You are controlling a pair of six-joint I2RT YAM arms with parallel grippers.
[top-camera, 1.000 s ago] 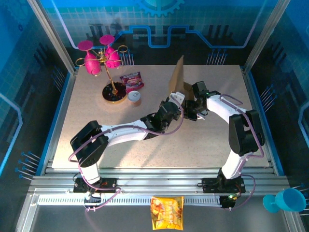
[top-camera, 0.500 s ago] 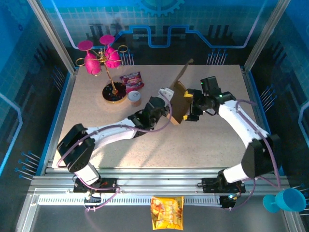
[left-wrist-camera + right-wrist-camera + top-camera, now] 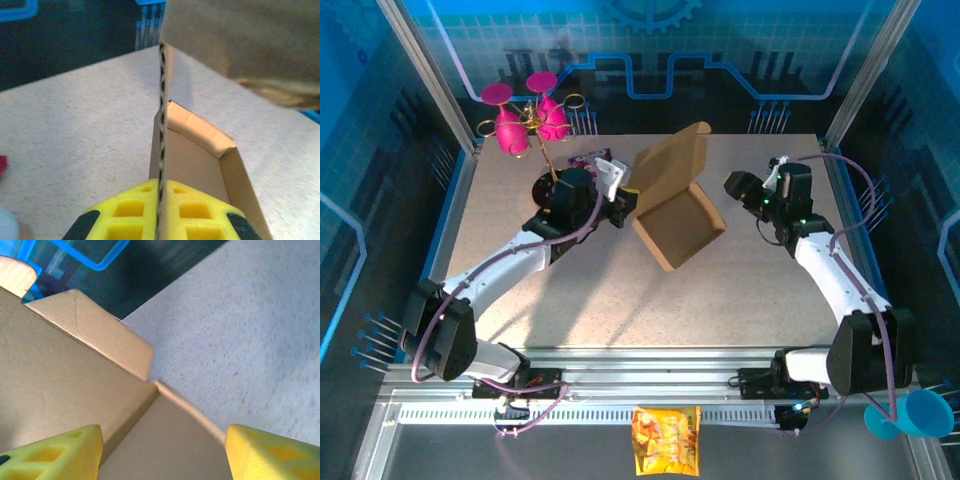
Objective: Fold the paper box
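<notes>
The paper box (image 3: 675,205), lid raised, is at mid-table, one lid edge clamped between the left gripper's (image 3: 623,197) pads. The right gripper (image 3: 735,187), fingers apart, is just beside the box's right corner. A pink glass rack (image 3: 525,118) stands behind.

Left pincer (image 3: 159,210) clamped on paper box (image 3: 195,160) lid edge; table (image 3: 75,130) beneath.

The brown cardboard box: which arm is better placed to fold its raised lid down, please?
Probably left: the right gripper is open and free beside the brown cardboard box, while the left gripper is shut on its lid's edge.
</notes>
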